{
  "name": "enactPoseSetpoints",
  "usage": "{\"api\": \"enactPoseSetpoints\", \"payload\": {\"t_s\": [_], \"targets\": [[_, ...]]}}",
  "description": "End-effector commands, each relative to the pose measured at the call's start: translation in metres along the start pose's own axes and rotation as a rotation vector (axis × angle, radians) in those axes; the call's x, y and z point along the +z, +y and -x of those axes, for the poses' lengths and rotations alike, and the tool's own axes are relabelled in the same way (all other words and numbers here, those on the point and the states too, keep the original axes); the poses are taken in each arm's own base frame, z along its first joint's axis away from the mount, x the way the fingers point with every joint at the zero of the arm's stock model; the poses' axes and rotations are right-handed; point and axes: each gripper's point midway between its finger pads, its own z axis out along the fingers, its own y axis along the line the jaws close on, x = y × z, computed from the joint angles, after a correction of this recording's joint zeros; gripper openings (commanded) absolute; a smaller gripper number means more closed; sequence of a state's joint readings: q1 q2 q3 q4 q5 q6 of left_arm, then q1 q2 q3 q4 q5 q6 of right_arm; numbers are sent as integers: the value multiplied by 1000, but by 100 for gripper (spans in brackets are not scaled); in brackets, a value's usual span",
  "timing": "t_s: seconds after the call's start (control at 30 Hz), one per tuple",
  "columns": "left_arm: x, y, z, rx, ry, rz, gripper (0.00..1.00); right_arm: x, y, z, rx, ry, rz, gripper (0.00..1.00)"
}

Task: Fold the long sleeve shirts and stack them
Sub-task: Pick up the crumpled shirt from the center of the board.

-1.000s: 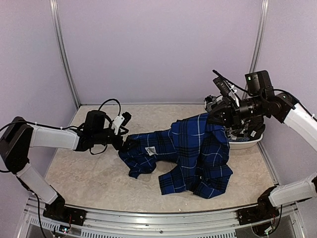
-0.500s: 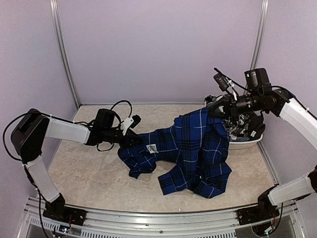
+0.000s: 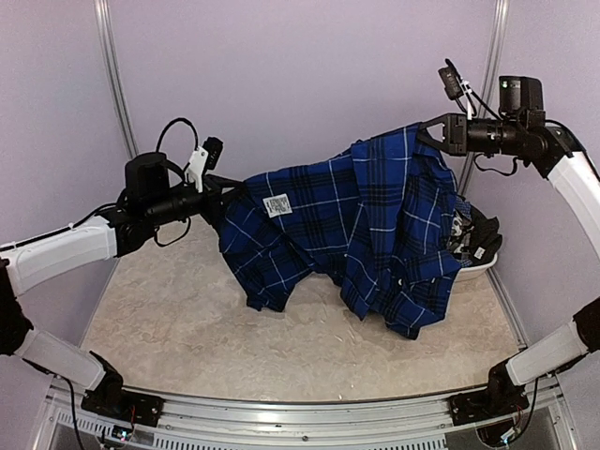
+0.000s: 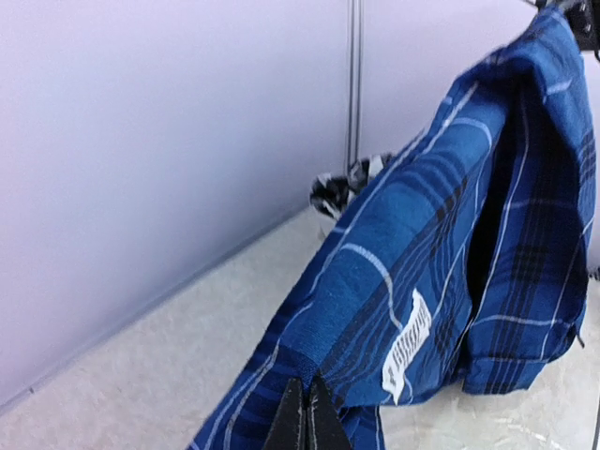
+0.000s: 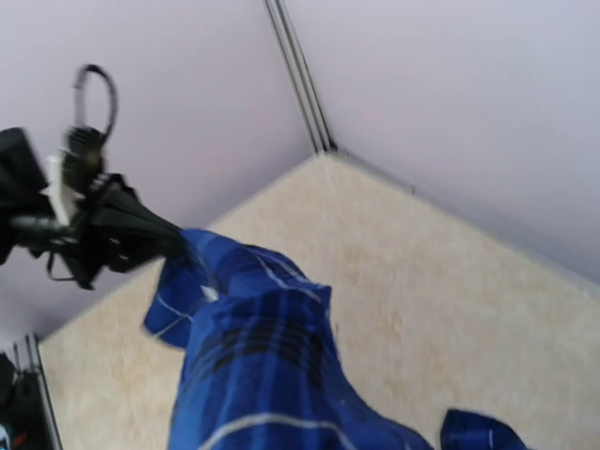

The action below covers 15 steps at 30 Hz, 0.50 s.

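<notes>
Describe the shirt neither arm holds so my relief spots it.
On the table, far right corner, sits a white basket. The black-and-white checked shirt lies bunched inside it, partly behind the hanging blue plaid shirt; it alone is unheld.

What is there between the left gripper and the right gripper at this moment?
The blue plaid shirt hangs stretched between the left gripper and the right gripper, each shut on it. The top external view shows this.
</notes>
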<state>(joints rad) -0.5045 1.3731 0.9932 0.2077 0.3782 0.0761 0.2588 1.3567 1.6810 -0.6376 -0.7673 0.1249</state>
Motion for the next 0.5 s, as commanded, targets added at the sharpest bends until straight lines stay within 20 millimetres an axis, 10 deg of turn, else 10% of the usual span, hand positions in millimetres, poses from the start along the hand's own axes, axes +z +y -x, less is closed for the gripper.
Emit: {"api": "enactPoseSetpoints", "payload": {"t_s": [0.0, 0.47], "targets": [[-32, 8, 68, -11, -124, 98, 0, 1, -1, 25, 19, -52, 19, 0], [-98, -35, 145, 31, -159, 152, 0, -26, 43, 33, 24, -66, 124, 0]]}}
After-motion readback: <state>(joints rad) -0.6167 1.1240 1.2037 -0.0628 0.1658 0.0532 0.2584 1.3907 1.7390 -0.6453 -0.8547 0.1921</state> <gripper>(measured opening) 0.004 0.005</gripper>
